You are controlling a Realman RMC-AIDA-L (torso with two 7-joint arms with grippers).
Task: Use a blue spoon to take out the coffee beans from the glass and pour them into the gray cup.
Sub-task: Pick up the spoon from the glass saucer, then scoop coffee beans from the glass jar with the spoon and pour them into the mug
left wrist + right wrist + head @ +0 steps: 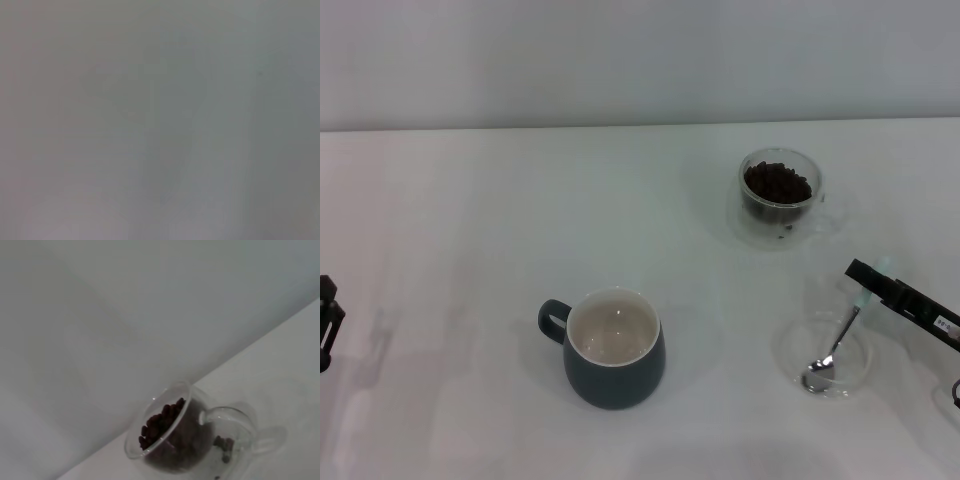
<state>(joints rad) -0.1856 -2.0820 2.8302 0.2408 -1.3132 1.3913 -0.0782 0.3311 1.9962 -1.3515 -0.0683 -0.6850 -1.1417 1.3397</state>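
One spoon leans in the clear saucer on our right, bowl down, its pale handle up at our right gripper; whether those fingers pinch it we cannot tell. We should grip high on the handle and lift straight before swinging to the glass of beans behind. The gray cup sits empty at centre. Our left gripper idles at the table's far left edge.
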